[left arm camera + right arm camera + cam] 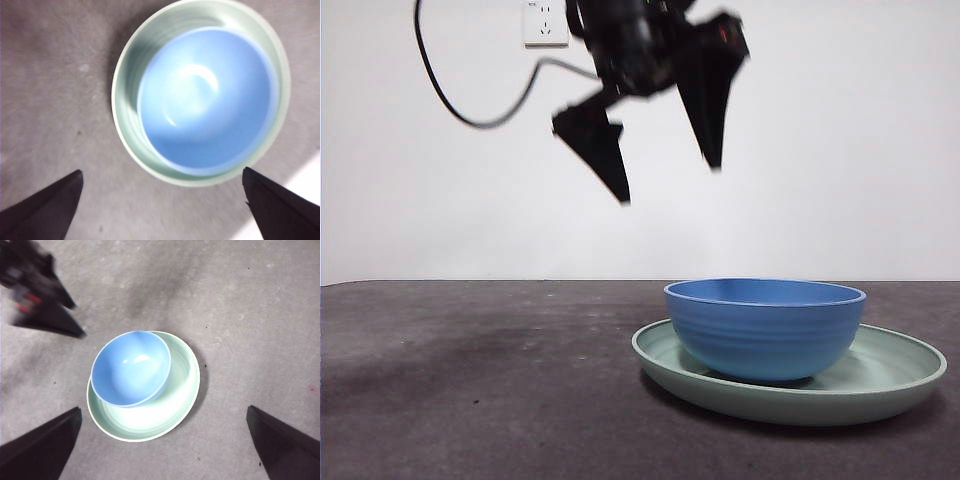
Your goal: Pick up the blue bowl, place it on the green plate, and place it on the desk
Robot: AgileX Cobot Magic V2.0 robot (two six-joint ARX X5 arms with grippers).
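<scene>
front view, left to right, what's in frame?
Black cable hanging against the wall → white wall socket → left gripper, black jaws open, raised above the dark matte desk → round blue glossy bowl sitting on the wide pale green plate.

left claw [670,180]: motion-blurred | blue bowl [765,328]: base hidden by green plate [880,385] rim

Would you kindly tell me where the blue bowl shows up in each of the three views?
Front view: blue bowl right of centre, low, resting in the green plate.
Left wrist view: bowl fills the upper middle, seen from above.
Right wrist view: bowl near centre, off-centre on the plate.
Shared landmark: the green plate under the bowl.
</scene>
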